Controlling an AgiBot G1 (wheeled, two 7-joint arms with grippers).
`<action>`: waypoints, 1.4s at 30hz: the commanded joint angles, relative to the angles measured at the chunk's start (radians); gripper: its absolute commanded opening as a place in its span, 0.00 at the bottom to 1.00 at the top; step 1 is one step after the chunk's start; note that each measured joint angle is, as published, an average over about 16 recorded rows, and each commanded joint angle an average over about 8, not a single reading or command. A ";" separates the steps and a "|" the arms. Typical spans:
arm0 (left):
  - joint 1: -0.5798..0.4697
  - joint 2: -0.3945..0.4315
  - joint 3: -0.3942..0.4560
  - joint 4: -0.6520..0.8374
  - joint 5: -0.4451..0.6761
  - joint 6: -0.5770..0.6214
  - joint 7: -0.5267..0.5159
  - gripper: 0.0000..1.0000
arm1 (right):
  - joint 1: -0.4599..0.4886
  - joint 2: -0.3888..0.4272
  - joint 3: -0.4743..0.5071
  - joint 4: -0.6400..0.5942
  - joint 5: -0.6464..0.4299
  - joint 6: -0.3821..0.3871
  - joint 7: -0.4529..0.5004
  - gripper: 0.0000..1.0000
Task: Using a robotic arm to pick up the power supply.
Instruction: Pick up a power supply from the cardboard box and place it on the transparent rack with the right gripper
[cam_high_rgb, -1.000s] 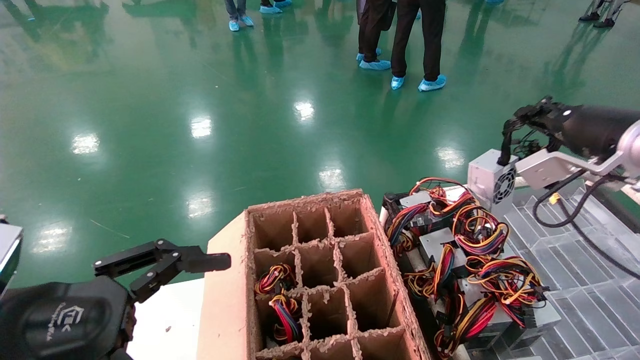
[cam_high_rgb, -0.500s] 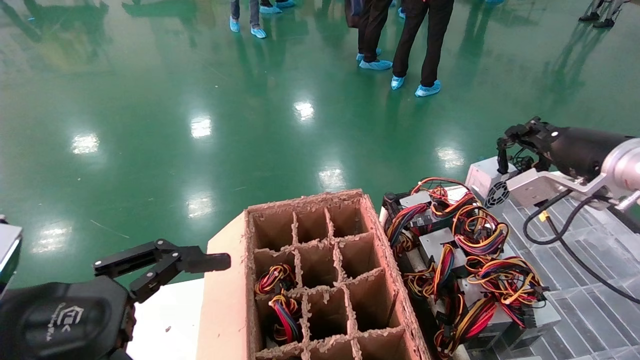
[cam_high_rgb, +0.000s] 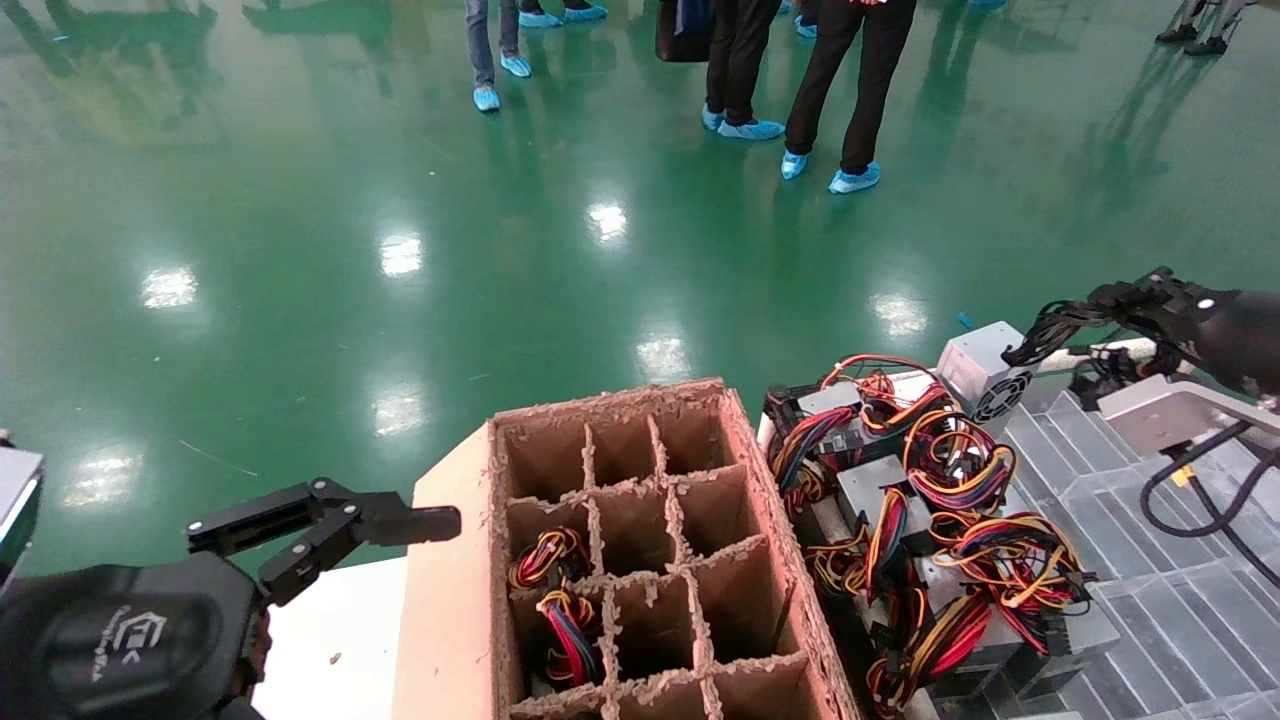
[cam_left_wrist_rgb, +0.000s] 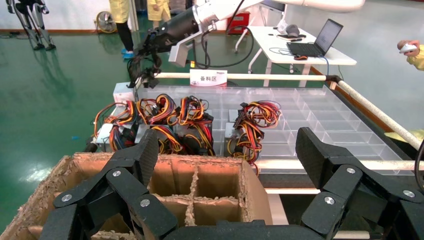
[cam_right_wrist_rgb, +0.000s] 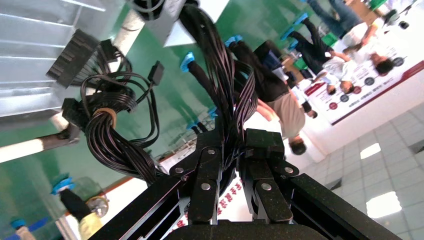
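At the far right edge of the tray (cam_high_rgb: 1150, 560), your right tool (cam_right_wrist_rgb: 231, 142) is pinching the power supply (cam_high_rgb: 985, 372) by its limp black cables (cam_right_wrist_rgb: 222, 75); the stiff metal box is probably going to swing, so grip the casing instead.

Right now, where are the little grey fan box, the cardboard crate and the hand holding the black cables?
power supply (cam_high_rgb: 983, 372), head view, on its grey side above the fan grille.
cardboard crate (cam_high_rgb: 450, 600), head view, on its outer left wall.
right hand (cam_right_wrist_rgb: 235, 145), right wrist view, between its fingertips, shut on the power supply's black cables.
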 joint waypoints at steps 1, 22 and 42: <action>0.000 0.000 0.000 0.000 0.000 0.000 0.000 1.00 | -0.007 0.013 0.002 0.001 0.014 0.003 -0.007 0.00; 0.000 0.000 0.000 0.000 0.000 0.000 0.000 1.00 | -0.055 0.100 0.025 -0.025 0.182 0.011 -0.164 0.00; 0.000 0.000 0.001 0.000 -0.001 0.000 0.000 1.00 | -0.005 0.012 0.042 -0.221 0.235 0.007 -0.328 0.00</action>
